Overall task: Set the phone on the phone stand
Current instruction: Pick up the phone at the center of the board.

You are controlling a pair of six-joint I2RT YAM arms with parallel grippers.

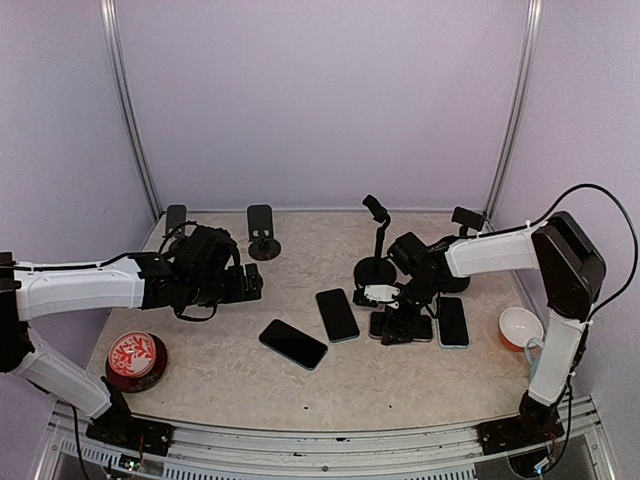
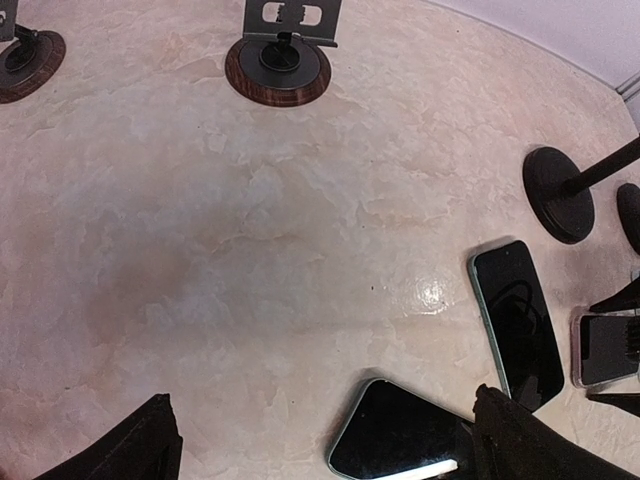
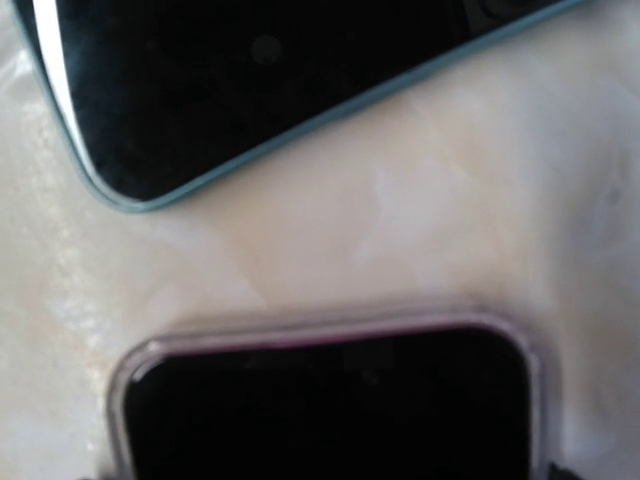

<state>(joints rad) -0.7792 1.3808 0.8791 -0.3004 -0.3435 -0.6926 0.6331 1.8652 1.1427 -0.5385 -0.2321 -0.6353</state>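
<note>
Several phones lie flat on the table: one with a teal edge, a second, a third, and one in a clear case. A flat-backed phone stand stands empty at the back. My left gripper is open and empty, above the table just left of the teal-edged phone. My right gripper is down on the cased phone with a finger on either side. Its fingers are out of the right wrist view.
A second flat stand is at the back left. Two gooseneck stands stand behind the right gripper. A red bowl is at the front left and a white cup at the right.
</note>
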